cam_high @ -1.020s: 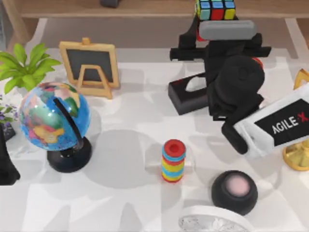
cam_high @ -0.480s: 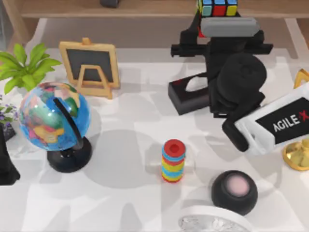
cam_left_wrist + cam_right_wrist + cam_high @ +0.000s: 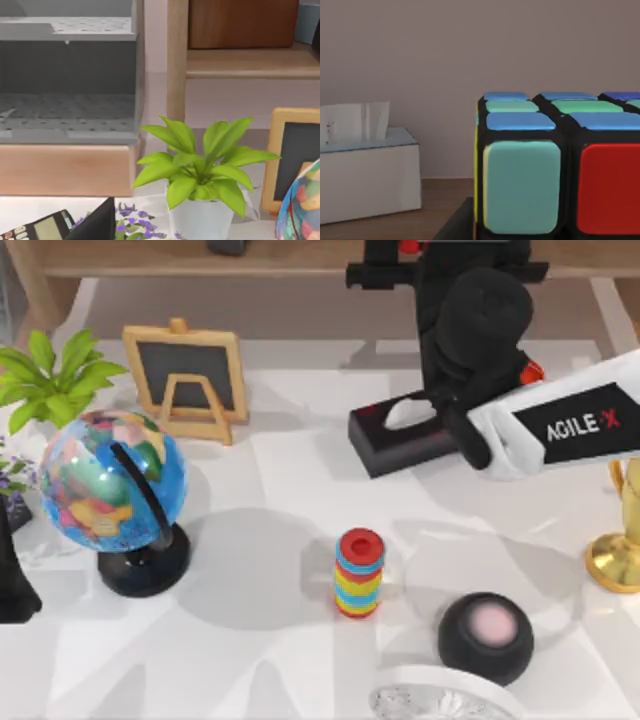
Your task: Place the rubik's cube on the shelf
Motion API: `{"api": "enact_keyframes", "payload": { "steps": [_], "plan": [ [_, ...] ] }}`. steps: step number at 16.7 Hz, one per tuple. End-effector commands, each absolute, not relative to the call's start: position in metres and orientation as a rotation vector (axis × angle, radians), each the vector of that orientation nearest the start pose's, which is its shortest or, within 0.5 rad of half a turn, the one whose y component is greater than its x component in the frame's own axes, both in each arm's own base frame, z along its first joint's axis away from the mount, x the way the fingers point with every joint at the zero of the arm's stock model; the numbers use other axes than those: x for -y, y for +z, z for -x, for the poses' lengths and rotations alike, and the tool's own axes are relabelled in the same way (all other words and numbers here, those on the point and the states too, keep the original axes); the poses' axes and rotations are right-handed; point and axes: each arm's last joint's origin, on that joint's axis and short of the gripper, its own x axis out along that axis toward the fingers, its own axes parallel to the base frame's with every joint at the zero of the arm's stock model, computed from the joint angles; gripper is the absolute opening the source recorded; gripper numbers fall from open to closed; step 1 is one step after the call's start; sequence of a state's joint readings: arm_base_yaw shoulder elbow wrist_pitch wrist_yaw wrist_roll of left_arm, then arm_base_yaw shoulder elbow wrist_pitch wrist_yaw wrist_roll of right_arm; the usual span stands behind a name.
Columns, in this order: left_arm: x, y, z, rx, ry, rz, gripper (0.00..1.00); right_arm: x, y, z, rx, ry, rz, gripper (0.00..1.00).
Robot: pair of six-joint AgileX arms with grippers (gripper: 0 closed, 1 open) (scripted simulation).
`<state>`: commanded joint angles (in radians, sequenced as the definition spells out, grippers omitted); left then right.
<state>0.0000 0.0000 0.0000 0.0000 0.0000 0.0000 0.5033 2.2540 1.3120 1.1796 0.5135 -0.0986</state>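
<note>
The rubik's cube (image 3: pixel 560 170) looms close in the right wrist view, with blue, green, teal and red tiles between black lines. It hovers just over the brown wood of the shelf (image 3: pixel 427 205). A dark finger (image 3: pixel 455 225) shows at its lower edge. Seen from above, my right arm (image 3: pixel 480 320) stretches to the long light-brown shelf (image 3: pixel 200 258) at the back, and my right gripper (image 3: pixel 445 248) sits at the picture's upper edge, shut on the cube. My left arm (image 3: pixel 10 580) stays parked at the table's left edge.
A white tissue box (image 3: pixel 365 160) stands on the shelf beside the cube. On the table are a black tissue box (image 3: pixel 385 440), a striped cylinder (image 3: pixel 360 573), a globe (image 3: pixel 110 490), a small chalkboard (image 3: pixel 185 380), a plant (image 3: pixel 45 375), a black round speaker (image 3: pixel 485 635) and a gold trophy (image 3: pixel 615 560).
My right arm has pushed toward the back, carrying the cube out past the top view's upper edge and over the shelf. The left arm has not moved.
</note>
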Motion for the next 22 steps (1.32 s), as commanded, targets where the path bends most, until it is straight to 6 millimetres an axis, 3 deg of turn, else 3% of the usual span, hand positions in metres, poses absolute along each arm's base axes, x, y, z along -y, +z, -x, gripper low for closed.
{"api": "enact_keyframes", "payload": {
  "steps": [4,9,22],
  "plan": [
    [0.001,0.16,-0.106,0.0,0.0,0.0,1.0,-0.215,0.16,-0.451,0.202,-0.01,0.001,0.0],
    [0.001,0.16,-0.106,0.0,0.0,0.0,1.0,-0.215,0.158,-0.453,0.198,-0.011,0.002,0.0],
    [0.001,0.16,-0.106,0.0,0.0,0.0,1.0,-0.215,0.158,-0.453,0.198,-0.011,0.002,0.98]
  ]
}}
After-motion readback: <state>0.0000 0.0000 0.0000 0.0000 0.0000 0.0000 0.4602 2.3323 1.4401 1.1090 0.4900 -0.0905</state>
